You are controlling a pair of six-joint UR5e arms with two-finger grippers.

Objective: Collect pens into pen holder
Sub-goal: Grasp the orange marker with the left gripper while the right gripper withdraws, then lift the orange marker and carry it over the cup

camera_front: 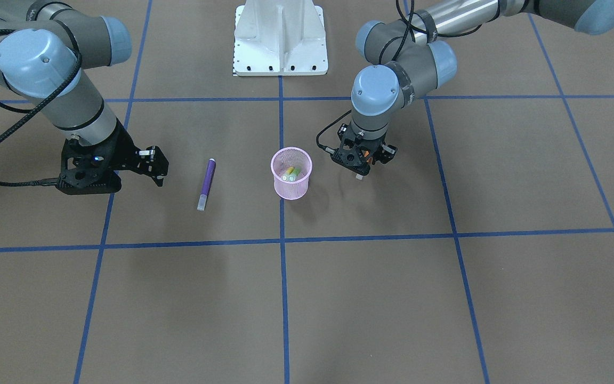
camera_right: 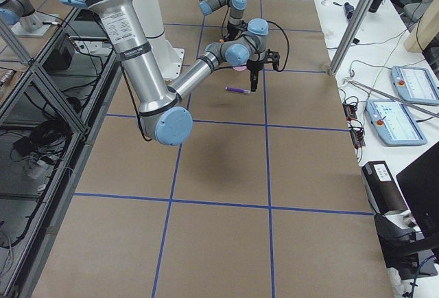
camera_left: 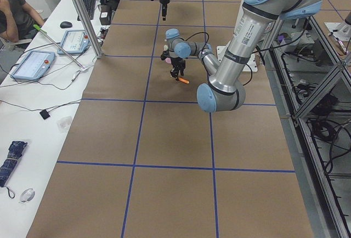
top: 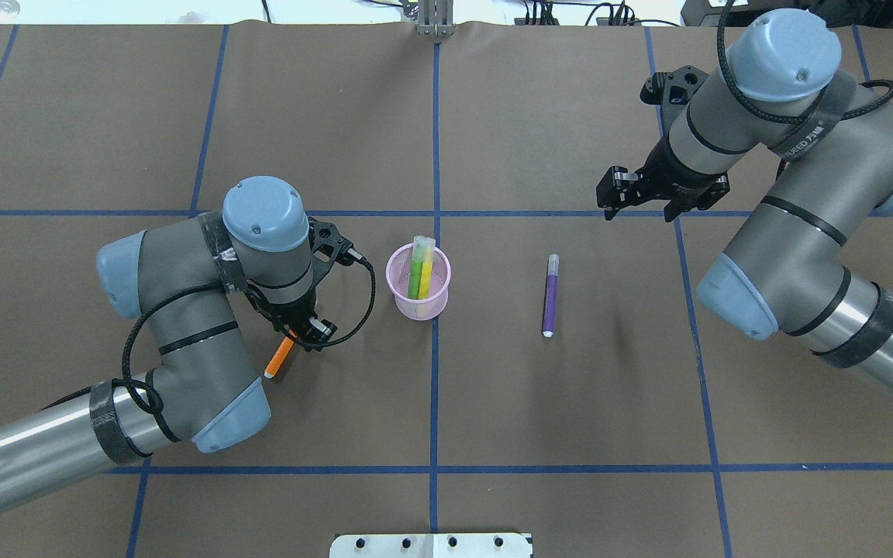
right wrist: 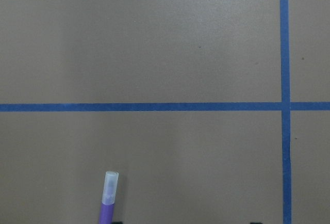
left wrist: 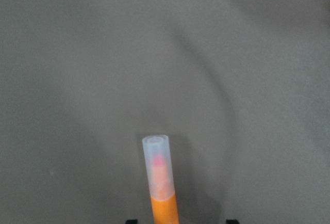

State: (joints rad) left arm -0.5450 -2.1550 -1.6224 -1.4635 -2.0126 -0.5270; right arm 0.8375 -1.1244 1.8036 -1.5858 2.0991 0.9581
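At center-left of the overhead view, the left gripper point(top: 301, 332) is closing its fingers on the orange pen point(top: 280, 359), likely bound for the pink pen holder point(top: 418, 282); the right gripper point(top: 637, 203) hangs open at upper right, purple pen point(top: 549, 294) loose on brown paper

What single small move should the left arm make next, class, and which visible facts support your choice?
Probably close the fingers on the orange pen. The left gripper appears still partly open around it, the holder stands just beside it with green and yellow pens inside, and the purple pen lies nearer the right gripper.
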